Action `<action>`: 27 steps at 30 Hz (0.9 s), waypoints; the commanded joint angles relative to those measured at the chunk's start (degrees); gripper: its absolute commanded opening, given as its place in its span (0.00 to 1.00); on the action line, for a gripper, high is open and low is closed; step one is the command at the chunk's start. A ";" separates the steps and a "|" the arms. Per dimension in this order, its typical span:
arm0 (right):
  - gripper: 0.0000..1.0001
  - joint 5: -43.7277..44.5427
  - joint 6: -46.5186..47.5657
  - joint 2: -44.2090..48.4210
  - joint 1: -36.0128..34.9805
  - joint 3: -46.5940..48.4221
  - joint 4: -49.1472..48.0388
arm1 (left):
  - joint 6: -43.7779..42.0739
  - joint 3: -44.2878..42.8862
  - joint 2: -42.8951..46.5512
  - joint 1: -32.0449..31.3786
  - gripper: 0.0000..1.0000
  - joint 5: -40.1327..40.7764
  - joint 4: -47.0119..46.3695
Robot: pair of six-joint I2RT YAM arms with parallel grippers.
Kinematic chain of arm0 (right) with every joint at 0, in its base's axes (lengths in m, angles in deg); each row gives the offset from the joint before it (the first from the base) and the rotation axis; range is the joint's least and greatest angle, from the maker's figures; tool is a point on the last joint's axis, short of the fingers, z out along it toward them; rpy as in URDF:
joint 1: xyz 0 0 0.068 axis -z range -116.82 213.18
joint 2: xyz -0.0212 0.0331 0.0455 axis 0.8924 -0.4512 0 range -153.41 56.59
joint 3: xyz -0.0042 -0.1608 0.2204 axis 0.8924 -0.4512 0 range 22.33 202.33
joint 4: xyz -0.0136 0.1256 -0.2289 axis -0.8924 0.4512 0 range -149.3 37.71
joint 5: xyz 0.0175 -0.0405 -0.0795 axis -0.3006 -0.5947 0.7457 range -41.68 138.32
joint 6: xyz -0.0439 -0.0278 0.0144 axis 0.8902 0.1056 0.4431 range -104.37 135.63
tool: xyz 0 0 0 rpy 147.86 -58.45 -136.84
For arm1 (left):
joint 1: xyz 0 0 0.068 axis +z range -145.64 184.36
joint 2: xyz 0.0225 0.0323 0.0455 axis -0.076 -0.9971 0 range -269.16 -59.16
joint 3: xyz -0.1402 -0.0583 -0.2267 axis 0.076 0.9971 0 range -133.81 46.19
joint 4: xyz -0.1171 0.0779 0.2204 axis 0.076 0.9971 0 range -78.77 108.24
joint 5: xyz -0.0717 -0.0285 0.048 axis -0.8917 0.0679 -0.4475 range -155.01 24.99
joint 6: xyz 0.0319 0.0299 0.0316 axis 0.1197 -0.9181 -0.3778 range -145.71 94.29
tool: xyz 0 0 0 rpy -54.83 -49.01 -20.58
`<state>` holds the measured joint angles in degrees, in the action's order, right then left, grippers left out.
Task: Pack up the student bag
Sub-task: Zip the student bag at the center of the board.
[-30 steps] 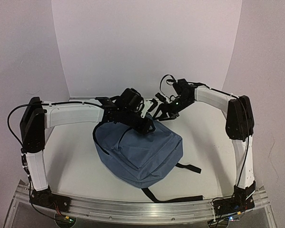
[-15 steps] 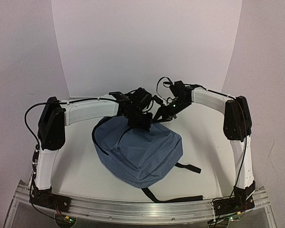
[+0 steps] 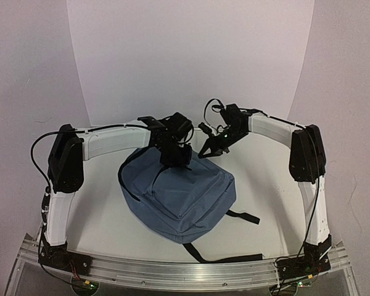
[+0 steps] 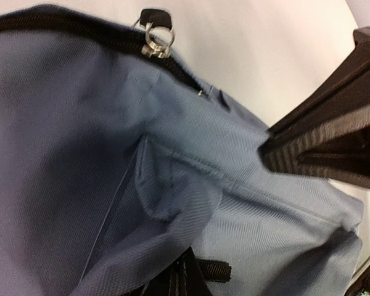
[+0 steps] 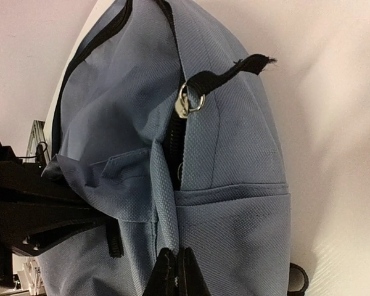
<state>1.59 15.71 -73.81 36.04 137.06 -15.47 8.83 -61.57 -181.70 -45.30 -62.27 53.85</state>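
Note:
The student bag (image 3: 185, 197), slate-blue with black straps, lies in the middle of the table with its top toward the back. Both grippers sit at that top edge. My left gripper (image 3: 177, 161) is shut on a fold of the bag's fabric (image 4: 172, 197), its jaws (image 4: 182, 280) pinched together. My right gripper (image 3: 205, 153) is shut on a fabric ridge beside the dark zipper (image 5: 176, 274). A metal zipper pull (image 5: 188, 102) with a black tab lies just beyond the right jaws. The same or another pull (image 4: 154, 40) shows in the left wrist view. The zipper gapes slightly.
Two black straps (image 3: 243, 217) (image 3: 222, 258) trail from the bag toward the front right. An aluminium rail (image 3: 185, 271) runs along the near edge with the arm bases. White walls close off the back and sides.
Both grippers have closed on the bag's top fabric. The left arm swung inward and toward the back; the right gripper stayed nearly in place. The bag's top edge has not been lifted.

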 commanded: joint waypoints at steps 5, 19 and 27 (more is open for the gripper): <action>0.00 2.67 -2.83 0.79 4.03 2.22 -2.94 | -0.82 2.79 7.47 0.69 0.00 -2.85 5.98; 0.29 -5.26 -0.56 8.02 5.88 -3.78 -4.35 | -1.88 7.50 10.20 3.08 0.00 -15.66 1.91; 0.62 -1.76 4.43 9.88 0.62 -2.51 -4.29 | -2.82 2.70 6.17 3.06 0.00 -17.46 0.82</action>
<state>-1.83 17.10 -67.14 39.79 133.16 -18.69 7.23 -55.84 -174.85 -42.08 -77.50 54.70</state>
